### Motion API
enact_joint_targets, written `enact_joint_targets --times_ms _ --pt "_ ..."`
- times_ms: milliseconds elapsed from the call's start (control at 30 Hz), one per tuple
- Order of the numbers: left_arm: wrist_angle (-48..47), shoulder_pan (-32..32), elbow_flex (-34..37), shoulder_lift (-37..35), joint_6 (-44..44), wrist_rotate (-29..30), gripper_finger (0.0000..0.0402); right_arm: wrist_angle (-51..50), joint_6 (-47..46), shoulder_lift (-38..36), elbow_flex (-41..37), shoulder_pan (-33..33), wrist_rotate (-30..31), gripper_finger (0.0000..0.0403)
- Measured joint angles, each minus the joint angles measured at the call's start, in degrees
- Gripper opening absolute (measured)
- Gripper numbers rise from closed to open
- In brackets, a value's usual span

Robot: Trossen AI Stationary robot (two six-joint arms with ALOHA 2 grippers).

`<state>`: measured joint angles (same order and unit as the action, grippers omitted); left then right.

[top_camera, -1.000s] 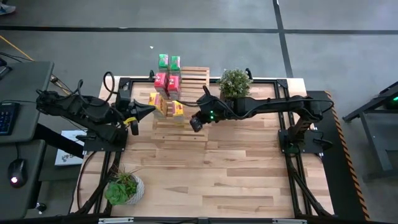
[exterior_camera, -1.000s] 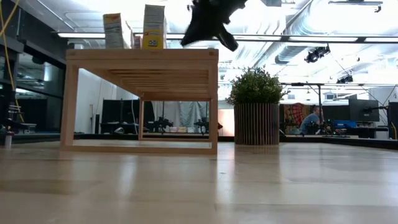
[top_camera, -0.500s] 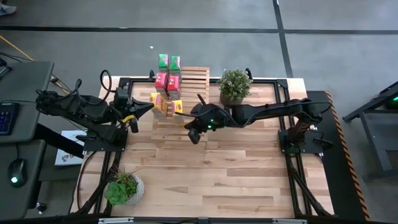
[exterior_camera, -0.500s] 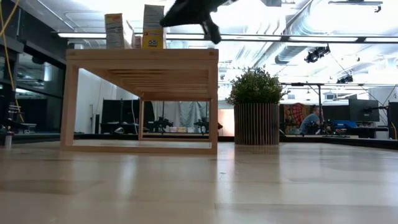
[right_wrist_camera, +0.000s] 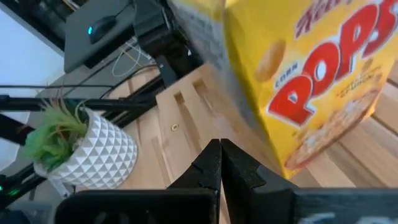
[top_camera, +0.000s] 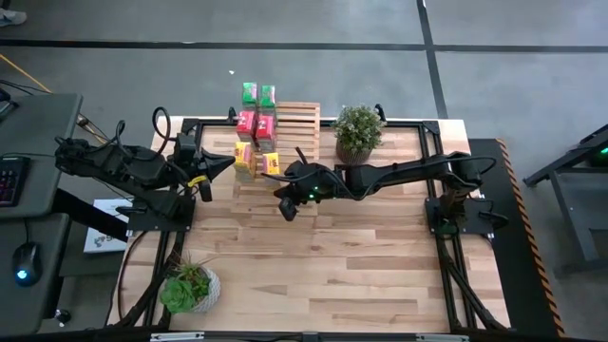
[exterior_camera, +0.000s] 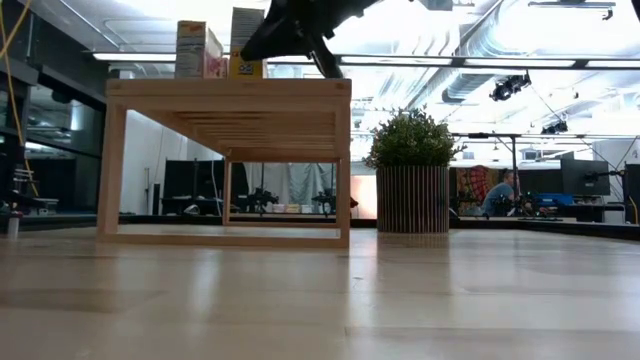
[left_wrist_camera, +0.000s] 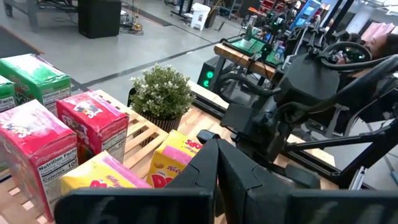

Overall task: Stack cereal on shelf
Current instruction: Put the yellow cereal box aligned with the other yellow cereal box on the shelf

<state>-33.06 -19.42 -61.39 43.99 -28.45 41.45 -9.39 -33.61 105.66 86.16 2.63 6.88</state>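
On top of the light-wood slatted shelf [top_camera: 283,142], at the table's far-left part, the cereal boxes stand upright in a cluster: two green ones [top_camera: 257,94] at the far end, two red/pink ones [top_camera: 255,123] next to them, and two yellow ones [top_camera: 255,160] nearest the table's middle. From table height the shelf [exterior_camera: 228,92] shows as an open frame with a pink-sided box [exterior_camera: 198,50] and a yellow box [exterior_camera: 245,42] standing on its top. The right gripper [top_camera: 282,208] reaches across from the right side to hang just beside the yellow boxes, its fingers pressed together and holding nothing; its wrist camera looks past the closed fingertips [right_wrist_camera: 219,163] at a yellow box [right_wrist_camera: 298,74] very close ahead. The left gripper [top_camera: 230,161] sits at the shelf's left edge, well above the yellow boxes and clear of them, its fingers also closed on nothing. A leafy potted plant [top_camera: 358,131] stands just right of the shelf, and a second plant in a white pot [top_camera: 189,286] sits near the table's front-left corner. The wooden table [top_camera: 361,266] lies bare elsewhere.
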Motion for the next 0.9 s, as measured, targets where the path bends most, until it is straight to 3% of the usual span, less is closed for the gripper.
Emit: enact_joint_targets --times_ms 700,900 --pt "-0.1 0.0 0.0 0.0 0.0 1.4 0.0 8.3 -1.0 1.4 0.0 -2.8 1.2 0.0" --pt "-0.1 0.0 0.0 0.0 0.1 1.4 0.0 10.0 -1.0 1.4 0.0 -3.5 -3.3 0.0"
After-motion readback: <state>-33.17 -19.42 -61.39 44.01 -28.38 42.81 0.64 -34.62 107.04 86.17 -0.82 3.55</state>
